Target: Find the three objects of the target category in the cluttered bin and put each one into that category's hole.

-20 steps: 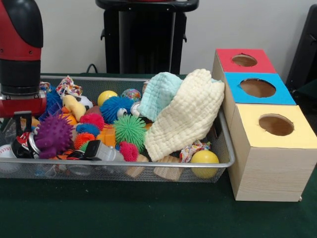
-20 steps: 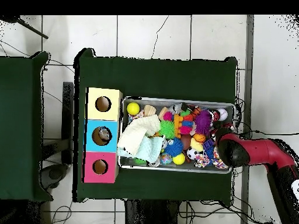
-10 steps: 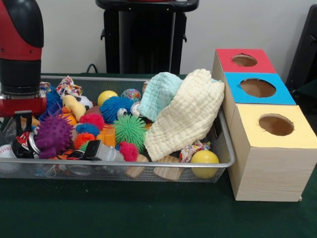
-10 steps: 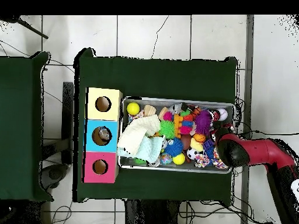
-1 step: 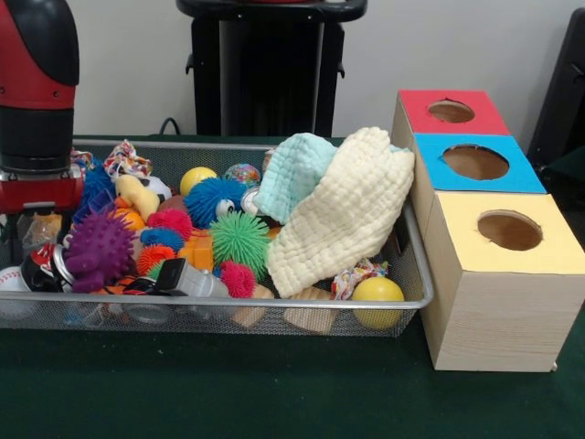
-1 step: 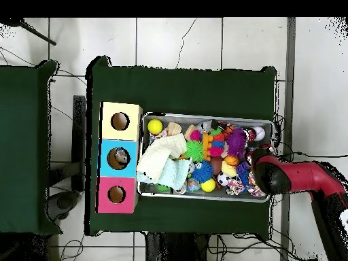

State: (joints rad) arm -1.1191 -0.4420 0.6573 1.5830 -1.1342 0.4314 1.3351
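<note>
A wire mesh bin (image 5: 274, 302) holds a heap of toys: a purple spiky ball (image 5: 98, 249), a green spiky ball (image 5: 240, 238), a blue spiky ball (image 5: 208, 199), a yellow ball (image 5: 377, 293), and a pale yellow cloth (image 5: 343, 215) over a mint cloth (image 5: 292, 174). Beside the bin stands a wooden box with a red hole (image 5: 451, 111), a blue hole (image 5: 475, 162) and a yellow hole (image 5: 509, 230). My gripper (image 5: 32, 229) hangs low over the bin's left end, just left of the purple ball. Clutter hides its tips. From overhead the wrist (image 6: 262, 171) covers that end of the bin (image 6: 207, 115).
A baseball (image 5: 9, 279) and a soccer-pattern ball (image 5: 41, 265) lie near the gripper. A black stand (image 5: 270, 64) rises behind the bin. Overhead, something small sits inside the blue hole (image 6: 120, 158). Green cloth covers the table (image 5: 274, 393).
The gripper has moved slightly at the bin's left end. A pale bit of clutter now shows below the wrist where a dark part reached down before. The toys have not shifted.
</note>
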